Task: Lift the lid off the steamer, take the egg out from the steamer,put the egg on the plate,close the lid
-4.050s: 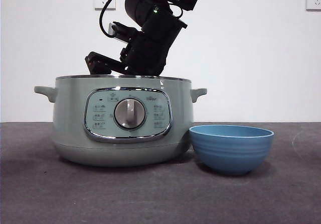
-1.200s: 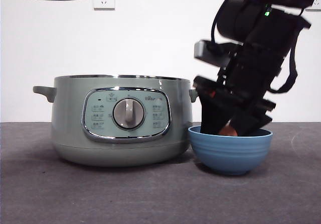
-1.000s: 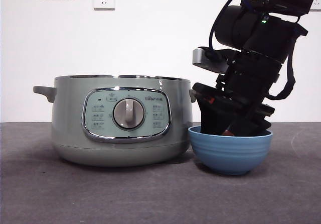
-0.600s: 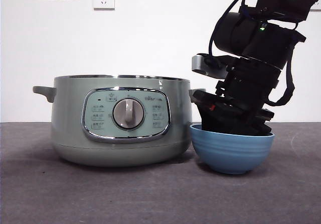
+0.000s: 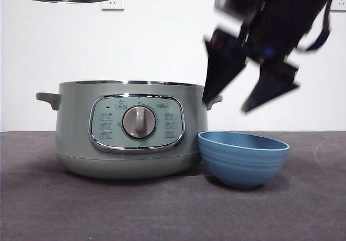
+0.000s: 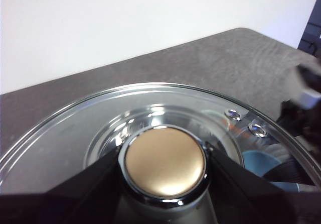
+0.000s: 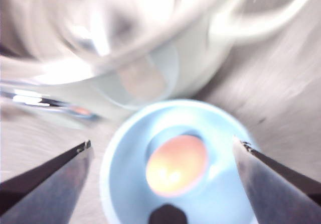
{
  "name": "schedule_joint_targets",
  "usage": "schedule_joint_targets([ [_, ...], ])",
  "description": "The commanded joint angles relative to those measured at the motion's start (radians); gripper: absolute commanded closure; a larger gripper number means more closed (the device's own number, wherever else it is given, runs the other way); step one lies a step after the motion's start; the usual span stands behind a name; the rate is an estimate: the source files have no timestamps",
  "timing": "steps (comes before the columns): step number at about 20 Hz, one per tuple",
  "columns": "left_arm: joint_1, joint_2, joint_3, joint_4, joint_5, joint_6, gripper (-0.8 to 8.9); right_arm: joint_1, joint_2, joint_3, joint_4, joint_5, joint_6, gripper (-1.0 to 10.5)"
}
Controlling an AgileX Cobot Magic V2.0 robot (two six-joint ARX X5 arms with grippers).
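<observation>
Sitting in the small round blue plate, the orange-brown egg lies below the right gripper, whose black jaws are spread apart.

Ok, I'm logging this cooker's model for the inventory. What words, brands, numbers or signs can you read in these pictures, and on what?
Steamer control panel: small printed labels and icons ring the dial, too small to read.
Mark at the panel's upper right, perhaps a brand: too small to read.
Lid, plate, egg, wall socket: no text visible.
Right wrist view: too blurred to read anything.
</observation>
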Motion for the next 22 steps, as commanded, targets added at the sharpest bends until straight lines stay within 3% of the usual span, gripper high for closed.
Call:
schedule_joint_targets([
  [1,0.000,0.052,0.009,0.105,0.014,0.002,8.22,0.003,-0.122,-0.004,-0.019,0.000,0.008,4.7],
  [11,0.000,0.448,0.009,0.470,0.080,0.005,8.22,0.001,-0.636,-0.004,-0.092,0.078,0.064,4.7],
  [16,0.000,0.581,0.009,0.583,0.080,0.005,8.22,0.001,-0.735,-0.004,-0.123,0.076,0.113,4.7],
  [22,0.000,0.640,0.009,0.609,0.075,0.005,8.22,0.001,-0.751,-0.004,-0.161,0.076,0.122,4.7],
])
